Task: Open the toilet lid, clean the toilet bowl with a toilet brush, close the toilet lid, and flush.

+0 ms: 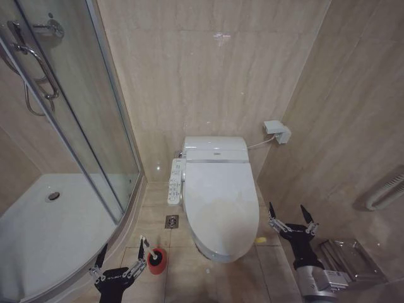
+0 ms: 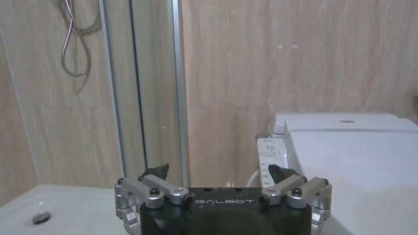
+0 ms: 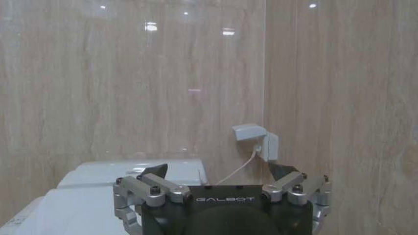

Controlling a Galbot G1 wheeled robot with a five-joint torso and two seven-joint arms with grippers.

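The toilet lid [image 1: 219, 196] is down and shut over the toilet bowl [image 1: 203, 247], of which only a sliver of white base shows beneath the lid's front edge; the lid's long axis runs from the tank housing [image 1: 214, 150] at the tiled wall straight toward the robot, rounded nose nearest the camera. All places here are taken from this toilet. On its left flank, the side control panel [image 1: 175, 182] lies parallel to that long axis, a narrow strip of buttons. Left of the nose, on the floor, the toilet brush [image 1: 144, 243] stands in its red holder [image 1: 156, 261] — thin white handle leaning up and slightly away from the toilet. A floor drain [image 1: 172, 221] sits between the holder and the control panel. The left pincer [image 1: 119, 254] hangs low, left of the nose and just beside the brush, fingers spread wide with nothing between them; its wrist view looks toward the wall past the control panel [image 2: 270, 162] and the lid [image 2: 365, 166]. The right pincer [image 1: 290, 214] hovers to the right of the nose, apart from the lid, also wide open and empty — its wrist view faces the wall socket box [image 3: 256, 140] behind the toilet's right side, with the cable running down from it.
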